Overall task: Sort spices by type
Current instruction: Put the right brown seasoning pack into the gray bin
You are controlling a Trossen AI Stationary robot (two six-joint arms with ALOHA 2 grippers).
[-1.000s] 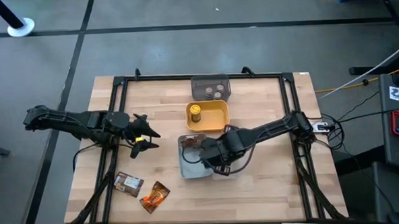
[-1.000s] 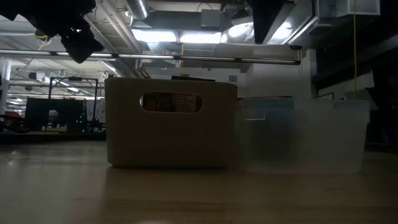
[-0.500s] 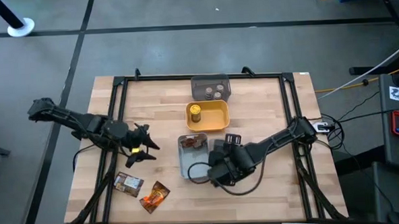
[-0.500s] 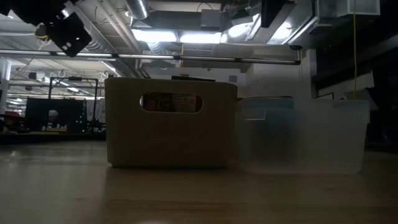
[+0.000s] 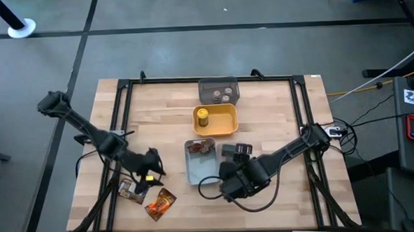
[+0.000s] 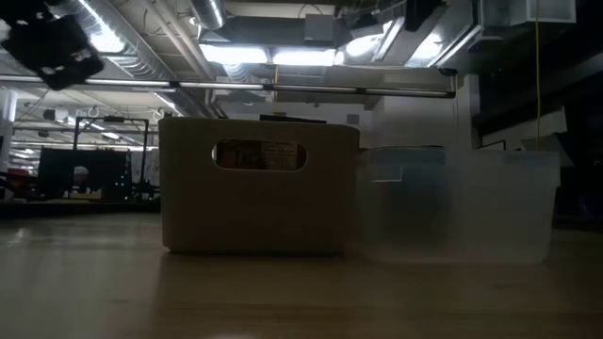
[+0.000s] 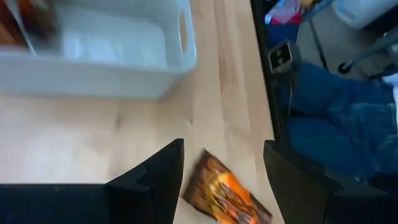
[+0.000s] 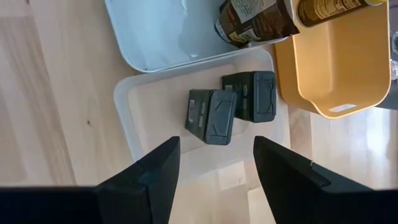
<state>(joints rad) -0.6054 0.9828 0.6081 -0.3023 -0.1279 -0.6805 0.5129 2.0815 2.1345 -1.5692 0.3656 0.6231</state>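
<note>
In the high view my left gripper (image 5: 152,174) is open above the bare wood, just beside a brown foil packet (image 5: 133,191) and an orange one (image 5: 160,203), both lying flat near the table's near-left corner. Its wrist view shows the orange packet (image 7: 227,194) below the open fingers (image 7: 225,163). My right gripper (image 5: 230,187) is open and hangs near-side of the clear tray. Its wrist view (image 8: 214,155) looks down on two dark grey cube boxes (image 8: 211,116) (image 8: 256,96) resting on the clear tray's floor (image 8: 152,106).
A row of trays runs down the table's middle. The grey tray (image 5: 207,85) holds a few tiny round jars (image 5: 222,96). The yellow tray (image 5: 225,122) holds a yellow-lidded jar (image 5: 203,116). The pale-blue tray (image 5: 199,171) holds a brown packet (image 5: 202,147). Free wood lies left and right. Blue cloth (image 7: 336,112) shows beyond the near edge.
My left gripper has swung toward the table's near edge, nearing the two loose packets. My right gripper has drawn back from over the trays toward the near edge, and the two cube boxes in the clear tray now show uncovered.
</note>
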